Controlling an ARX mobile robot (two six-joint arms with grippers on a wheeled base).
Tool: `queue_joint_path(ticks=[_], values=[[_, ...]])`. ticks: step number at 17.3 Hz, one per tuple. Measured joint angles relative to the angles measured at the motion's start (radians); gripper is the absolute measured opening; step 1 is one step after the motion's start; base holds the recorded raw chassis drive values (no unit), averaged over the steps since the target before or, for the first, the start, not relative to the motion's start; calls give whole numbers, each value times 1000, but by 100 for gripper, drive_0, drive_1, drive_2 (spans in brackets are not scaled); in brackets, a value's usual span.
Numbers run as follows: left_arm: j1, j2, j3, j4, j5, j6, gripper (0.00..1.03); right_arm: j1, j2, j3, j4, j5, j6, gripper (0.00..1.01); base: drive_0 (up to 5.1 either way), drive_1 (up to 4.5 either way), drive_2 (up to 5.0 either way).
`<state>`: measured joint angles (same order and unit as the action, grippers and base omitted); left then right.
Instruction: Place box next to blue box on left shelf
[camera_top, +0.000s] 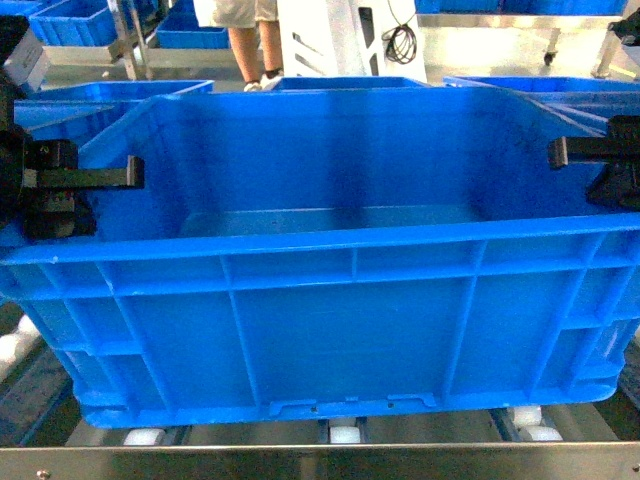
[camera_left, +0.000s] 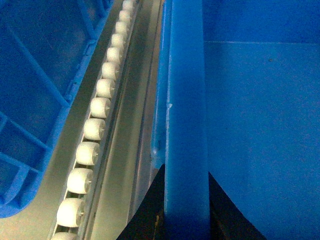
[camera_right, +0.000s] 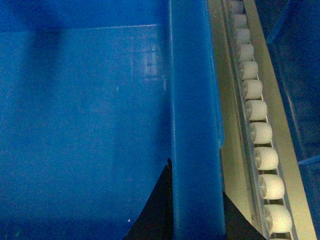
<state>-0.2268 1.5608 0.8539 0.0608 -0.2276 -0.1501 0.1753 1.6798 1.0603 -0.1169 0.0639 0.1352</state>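
The box (camera_top: 330, 300), a large bright-blue ribbed crate, fills the head view, its base level with the white rollers (camera_top: 343, 433) of the left shelf, just behind the steel front rail (camera_top: 300, 462). My left gripper (camera_top: 128, 172) is shut on the box's left rim (camera_left: 185, 100), a black finger on each side. On the right rim (camera_right: 195, 100) my right gripper (camera_top: 560, 152) is shut the same way. Another blue box (camera_left: 35, 90) stands across a roller row (camera_left: 92, 130) on the left. A further blue crate (camera_right: 297, 75) lies past the rollers (camera_right: 262, 135) on the right.
Behind the shelf a person's legs (camera_top: 250, 40) stand beside a white machine (camera_top: 330, 40) with a hanging black cable (camera_top: 400, 40). More blue crates (camera_top: 70, 20) sit on racks at the back left. Blue crate rims (camera_top: 345, 83) show just behind the box.
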Motion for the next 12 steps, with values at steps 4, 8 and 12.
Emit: queue_joint_path(ticks=[4,8,12], values=[[1,-2,14,-53,14,8,9,0,8,0,-63,-10,31,8,0,0,0],[-51,7,-22,47,5,25,55,22,9,-7,-72,6,64,55,0,0,0],[-76,13,-31,118,-10,29,99,47,-11,-37,-31,6,55,99,0,0,0]])
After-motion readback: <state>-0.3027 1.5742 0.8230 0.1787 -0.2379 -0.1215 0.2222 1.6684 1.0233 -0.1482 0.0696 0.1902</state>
